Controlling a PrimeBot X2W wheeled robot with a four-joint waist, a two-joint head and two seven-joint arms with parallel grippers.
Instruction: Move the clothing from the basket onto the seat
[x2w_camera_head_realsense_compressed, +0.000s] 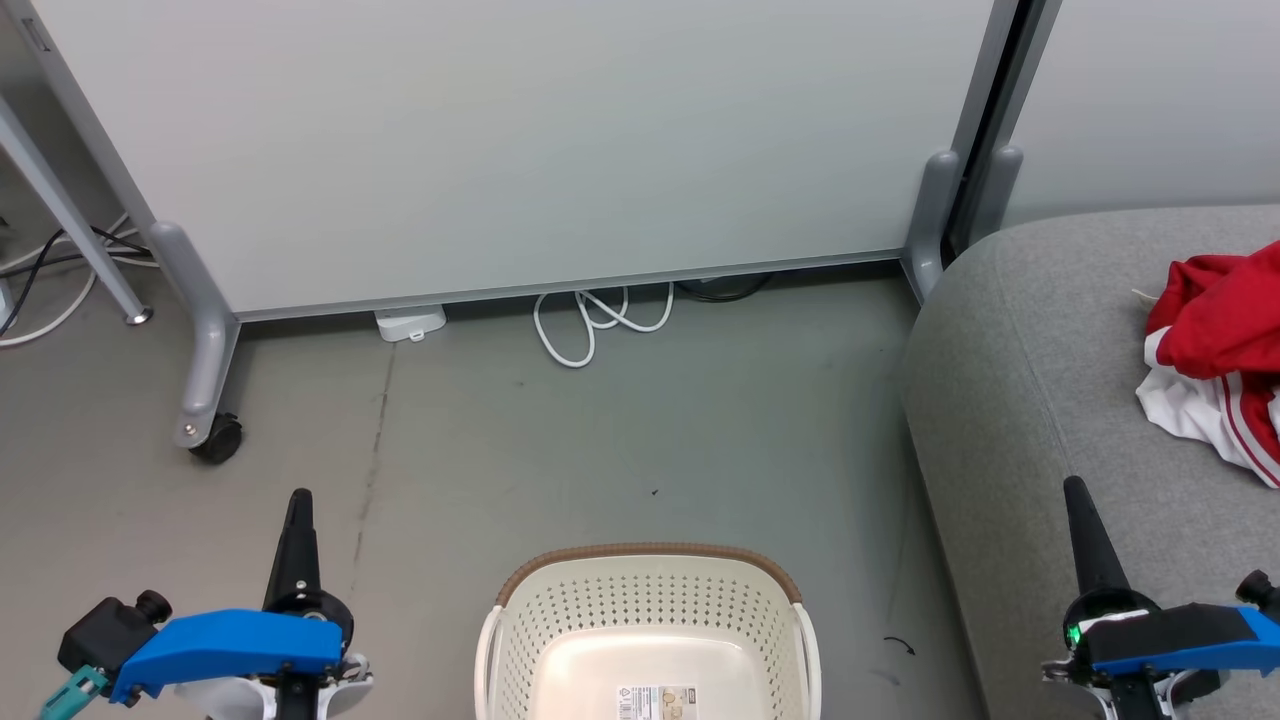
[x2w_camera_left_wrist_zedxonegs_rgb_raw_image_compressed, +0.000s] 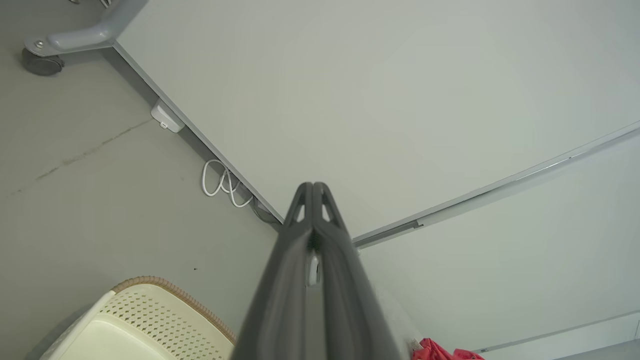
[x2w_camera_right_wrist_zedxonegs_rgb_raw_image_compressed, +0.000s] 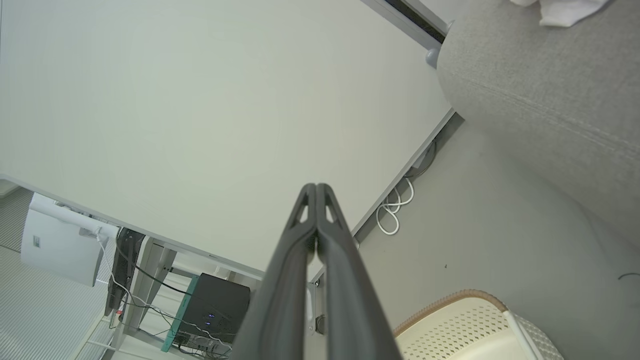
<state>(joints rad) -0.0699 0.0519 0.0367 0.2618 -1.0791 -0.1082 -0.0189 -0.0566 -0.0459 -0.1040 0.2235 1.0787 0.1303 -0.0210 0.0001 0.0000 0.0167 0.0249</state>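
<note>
My left fingers (x2w_camera_head_realsense_compressed: 298, 538) and right fingers (x2w_camera_head_realsense_compressed: 1086, 535) are closed, empty. Crumpled red-white clothing (x2w_camera_head_realsense_compressed: 1220, 345) sits on the grey fabric seat (x2w_camera_head_realsense_compressed: 1020, 400), right of the cream perforated basket (x2w_camera_head_realsense_compressed: 650, 600).

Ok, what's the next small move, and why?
I'd probably tip the head down to see the basket whole: its near end is cut off. The clothes lie on the seat, none in the basket's visible part, and the left pincer and right pincer are shut.

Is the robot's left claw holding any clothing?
No, the left claw is shut tight and empty; the clothing lies on the seat.
</note>
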